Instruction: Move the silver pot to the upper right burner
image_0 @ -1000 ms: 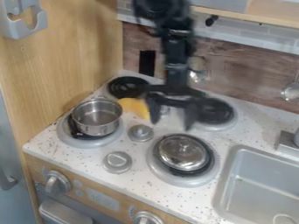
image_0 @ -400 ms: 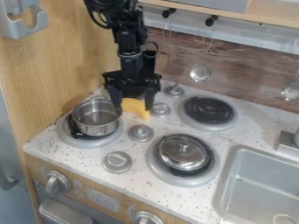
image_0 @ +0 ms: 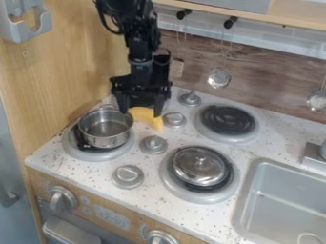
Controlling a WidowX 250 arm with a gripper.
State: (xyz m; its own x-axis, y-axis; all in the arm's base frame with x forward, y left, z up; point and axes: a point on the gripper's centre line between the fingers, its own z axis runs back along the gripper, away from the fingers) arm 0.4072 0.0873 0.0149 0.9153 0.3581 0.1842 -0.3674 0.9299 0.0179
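The black gripper point(image_0: 140, 113) hangs over the back left of the stove, fingers pointing down and apart, nothing visibly held. Just right of and behind the silver pot point(image_0: 106, 127), it stands above a yellow object point(image_0: 147, 117). The pot is upright and uncovered on the front left burner point(image_0: 96, 155). At the back right, the upper right burner point(image_0: 227, 120) has a bare black coil. The back left burner is hidden behind the gripper.
A silver lid point(image_0: 200, 165) rests on the front right burner. Grey knobs point(image_0: 153, 145) stand between the burners. The sink point(image_0: 286, 200) is at the right, a wooden wall point(image_0: 64, 62) at the left, and hanging utensils point(image_0: 218, 77) behind.
The gripper has moved left from near the upper right burner to the back left, then slightly further left and down, its fingers still apart. The pot has stayed put.
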